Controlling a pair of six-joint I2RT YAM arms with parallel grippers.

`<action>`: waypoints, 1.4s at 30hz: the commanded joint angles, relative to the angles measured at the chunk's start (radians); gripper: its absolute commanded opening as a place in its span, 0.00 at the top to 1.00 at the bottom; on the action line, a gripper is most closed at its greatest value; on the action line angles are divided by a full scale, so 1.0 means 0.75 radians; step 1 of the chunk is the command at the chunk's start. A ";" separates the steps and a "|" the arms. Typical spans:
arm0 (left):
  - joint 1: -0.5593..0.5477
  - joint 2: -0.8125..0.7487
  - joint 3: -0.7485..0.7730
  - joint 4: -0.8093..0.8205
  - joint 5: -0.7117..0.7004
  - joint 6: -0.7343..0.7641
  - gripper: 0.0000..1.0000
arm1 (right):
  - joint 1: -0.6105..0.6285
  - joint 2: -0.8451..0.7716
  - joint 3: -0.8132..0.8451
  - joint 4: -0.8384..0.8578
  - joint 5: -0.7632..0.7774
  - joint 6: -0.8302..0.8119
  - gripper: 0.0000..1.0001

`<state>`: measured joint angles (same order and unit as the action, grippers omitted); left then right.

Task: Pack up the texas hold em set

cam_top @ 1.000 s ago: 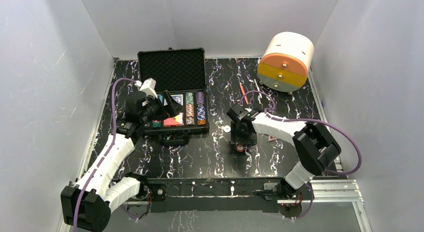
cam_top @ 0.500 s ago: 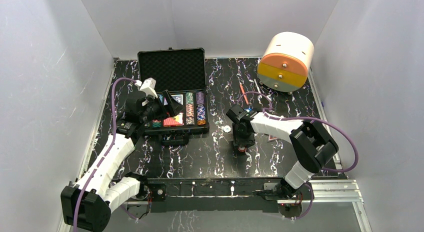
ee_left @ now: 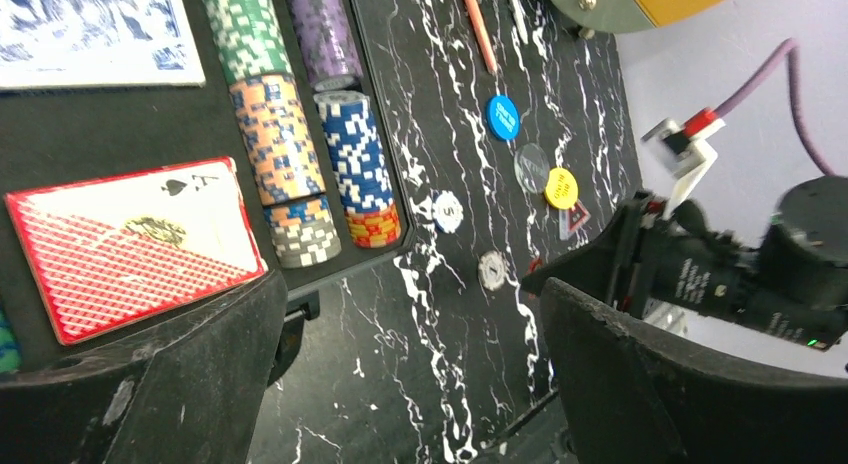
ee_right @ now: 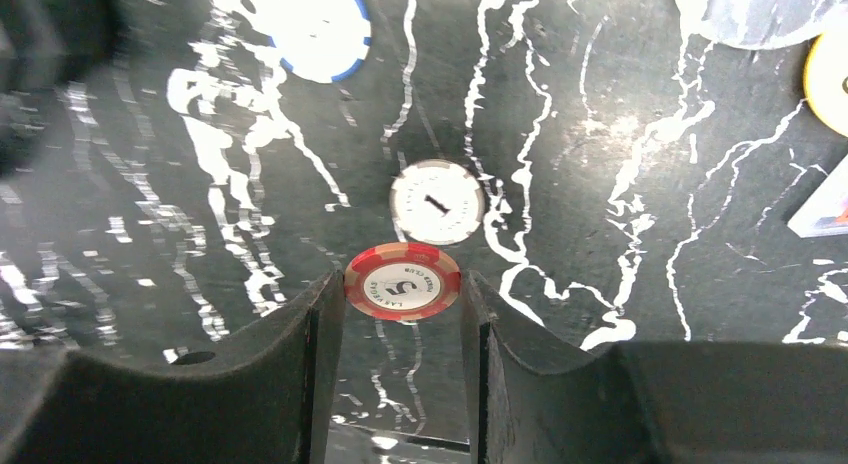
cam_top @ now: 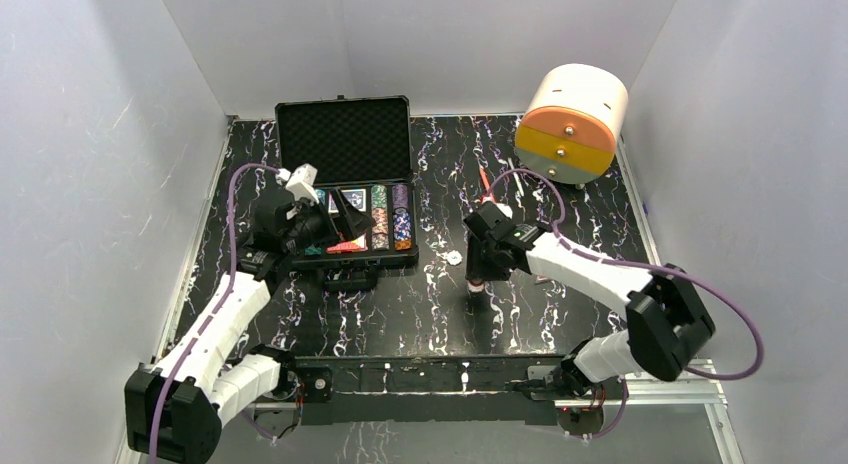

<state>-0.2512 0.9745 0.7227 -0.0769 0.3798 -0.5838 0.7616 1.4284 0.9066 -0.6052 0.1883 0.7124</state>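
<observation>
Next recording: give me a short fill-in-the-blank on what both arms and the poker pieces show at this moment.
1. The right arm's fingers are closed on a red chip marked with the number ____.
2. Just beyond it, a white chip on the table is marked ____.
3. The left arm's fingers are ____, holding nothing, over the case.
4. The card deck nearest them is coloured ____.

Missing words: 5; 1; open; red

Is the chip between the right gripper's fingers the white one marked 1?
No: the right gripper pinches a red chip marked 5, while the white chip marked 1 lies on the table beyond it.
</observation>
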 commanded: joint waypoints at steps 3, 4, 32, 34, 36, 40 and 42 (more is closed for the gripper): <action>-0.039 -0.049 -0.113 0.159 0.138 -0.108 0.02 | 0.006 -0.167 -0.055 0.199 -0.049 0.276 0.57; -0.055 -0.047 -0.127 0.176 0.137 -0.117 0.02 | 0.007 -0.185 -0.067 0.232 -0.059 0.331 0.57; -0.601 0.327 -0.287 0.952 -0.054 -0.252 0.49 | 0.005 -0.226 -0.088 0.561 -0.394 0.862 0.55; -0.604 0.327 -0.287 0.973 -0.065 -0.254 0.50 | 0.006 -0.222 -0.085 0.563 -0.403 0.863 0.55; -0.607 0.327 -0.288 0.988 -0.072 -0.248 0.57 | 0.007 -0.218 -0.086 0.567 -0.408 0.867 0.55; -0.608 0.313 -0.277 0.973 -0.080 -0.186 0.75 | 0.006 -0.211 -0.090 0.569 -0.424 0.892 0.55; -0.608 0.315 -0.273 0.973 -0.076 -0.180 0.78 | 0.007 -0.218 -0.111 0.598 -0.426 0.918 0.55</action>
<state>-0.7025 1.2240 0.4774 0.6060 0.3405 -0.7612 0.7616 1.2659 0.8192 -0.2264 -0.1104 1.3617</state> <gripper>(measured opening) 0.245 0.497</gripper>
